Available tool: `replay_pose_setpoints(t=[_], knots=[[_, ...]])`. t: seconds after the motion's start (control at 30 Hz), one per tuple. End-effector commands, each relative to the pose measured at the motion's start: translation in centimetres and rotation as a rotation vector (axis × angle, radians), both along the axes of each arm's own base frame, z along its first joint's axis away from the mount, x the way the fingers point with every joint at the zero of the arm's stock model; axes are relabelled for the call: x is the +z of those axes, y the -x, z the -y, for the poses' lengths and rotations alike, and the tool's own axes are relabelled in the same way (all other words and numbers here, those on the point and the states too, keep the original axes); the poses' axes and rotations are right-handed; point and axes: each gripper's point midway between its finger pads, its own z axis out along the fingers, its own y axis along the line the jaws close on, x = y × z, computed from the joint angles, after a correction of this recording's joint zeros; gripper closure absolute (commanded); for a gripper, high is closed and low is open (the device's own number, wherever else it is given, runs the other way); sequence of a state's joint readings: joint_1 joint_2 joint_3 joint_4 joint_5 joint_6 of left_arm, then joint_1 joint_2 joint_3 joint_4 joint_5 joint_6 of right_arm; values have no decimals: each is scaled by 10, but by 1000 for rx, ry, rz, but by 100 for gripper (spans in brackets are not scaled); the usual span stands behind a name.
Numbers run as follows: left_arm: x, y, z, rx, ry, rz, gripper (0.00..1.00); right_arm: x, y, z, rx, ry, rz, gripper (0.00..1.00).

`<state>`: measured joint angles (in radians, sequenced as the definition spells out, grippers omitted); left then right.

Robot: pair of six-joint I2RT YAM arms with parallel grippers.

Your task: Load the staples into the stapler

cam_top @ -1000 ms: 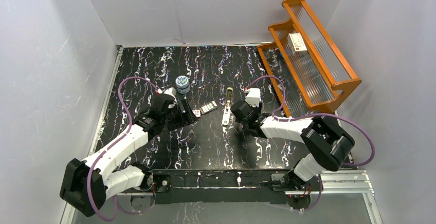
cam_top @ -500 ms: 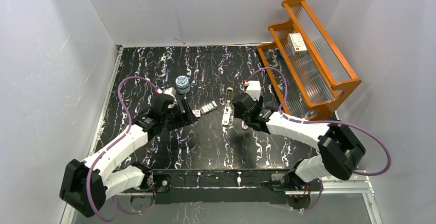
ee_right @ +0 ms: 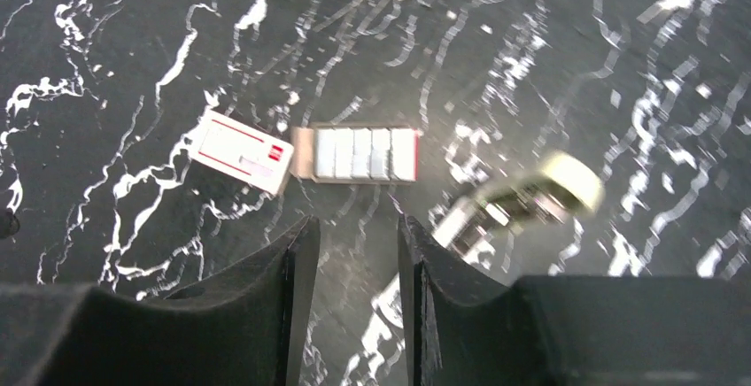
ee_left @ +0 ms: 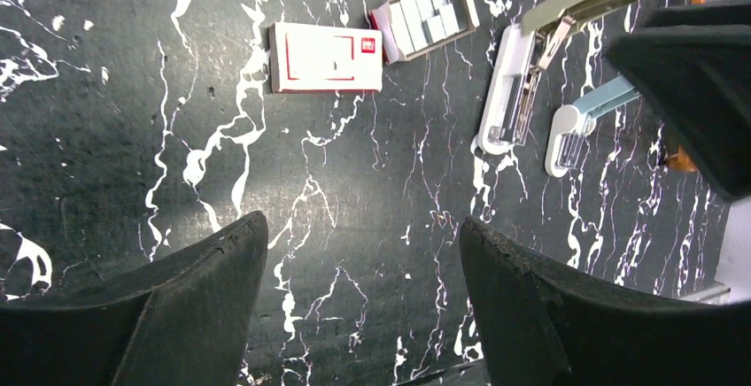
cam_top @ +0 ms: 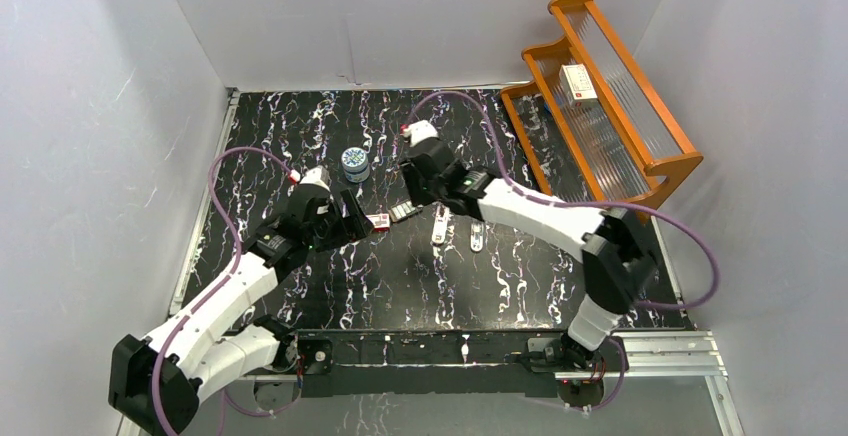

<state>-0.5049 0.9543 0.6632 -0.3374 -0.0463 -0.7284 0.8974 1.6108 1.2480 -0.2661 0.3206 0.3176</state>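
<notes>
Top view, dark marbled surface (cam_top: 400,286), two robot arms reaching in from near edge. Just changed: right claw (cam_top: 413,198) swung away from its spot beside the stapler (cam_top: 440,228), leftward and farther out, now poised just above the far side of the staples (cam_top: 405,210). Narrower than a sec ago, but w/ a slim gap visible in the right wrist view and nothing btwn the fingers (ee_right: 292,289), so empty, not yet grasping. Left claw (cam_top: 352,218) barely shifted, spread wide, holding nothing, hovering just left of the red-and-white sleeve (cam_top: 380,221). Staples: silvery strips in a tiny grey tray, out of the sleeve, lying flat just beside it, btwn sleeve and stapler. Stapler: cream, lying right of the tray, top arm lifted and metal rail exposed per the left wrist view; no strip visible in the rail, though hard to confirm. Light blue stapler (cam_top: 478,234) just right of it, also lifted open. Meaning for the task: prob. moving from opening the stapler to picking up a strip; loading itself not yet begun, and the narrow gap looks suited to pinching one thin strip.
</notes>
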Motion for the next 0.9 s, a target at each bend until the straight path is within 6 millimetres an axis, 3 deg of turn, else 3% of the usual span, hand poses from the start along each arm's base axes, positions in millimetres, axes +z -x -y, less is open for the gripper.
replay_pose_setpoints(t=[0.0, 0.1, 0.23, 0.4, 0.67, 0.87], knots=[[19, -11, -11, 50, -30, 70, 23, -13, -4, -38, 127, 65, -34, 57], [14, -12, -11, 49, -41, 58, 23, -36, -9, -51, 145, 104, -79, 63], [4, -14, -13, 49, -69, 39, 23, -61, -13, -61, 152, 139, -125, 63], [-3, -16, -18, 62, -107, 31, 23, -82, -16, -66, 163, 172, -149, 67], [-13, -13, -18, 58, -116, 3, 23, -89, -33, -59, 100, 218, -110, 71], [-15, -14, -17, 53, -116, -2, 23, -92, -40, -55, 77, 214, -114, 62]])
